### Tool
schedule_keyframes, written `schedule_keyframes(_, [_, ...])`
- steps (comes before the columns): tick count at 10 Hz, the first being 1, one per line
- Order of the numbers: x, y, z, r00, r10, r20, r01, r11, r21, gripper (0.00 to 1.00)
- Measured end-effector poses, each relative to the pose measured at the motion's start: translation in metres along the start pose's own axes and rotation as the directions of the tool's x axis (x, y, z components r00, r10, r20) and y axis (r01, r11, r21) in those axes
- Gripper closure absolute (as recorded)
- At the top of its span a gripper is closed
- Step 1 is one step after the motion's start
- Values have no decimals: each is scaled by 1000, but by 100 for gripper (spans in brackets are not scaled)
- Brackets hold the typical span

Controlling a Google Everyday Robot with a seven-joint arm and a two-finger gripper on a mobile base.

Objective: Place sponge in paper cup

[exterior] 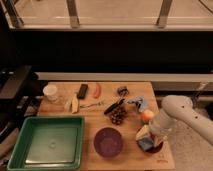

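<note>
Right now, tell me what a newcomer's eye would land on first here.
The big green tray at the front left of the wooden board grabs the eye first, with the purple bowl just to its right. Next comes the white arm reaching in from the right, its gripper down over the sponge at the front right corner. The paper cup stands far off at the back left.

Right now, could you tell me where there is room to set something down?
Bare tabletop shows between the green tray and purple bowl, and between the paper cup and black block. Front right is crowded, where the end effector sits.
</note>
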Motion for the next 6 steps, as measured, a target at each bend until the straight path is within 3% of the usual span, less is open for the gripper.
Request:
schedule_keyframes(3, [-2, -5, -7, 1000, -8, -16, 8, 1000, 11, 90])
schedule_keyframes(5, [-3, -6, -13, 1000, -6, -30, 7, 1000, 18, 100])
schedule_keyframes(6, [-4, -5, -20, 999, 0, -45, 1, 1000, 27, 100])
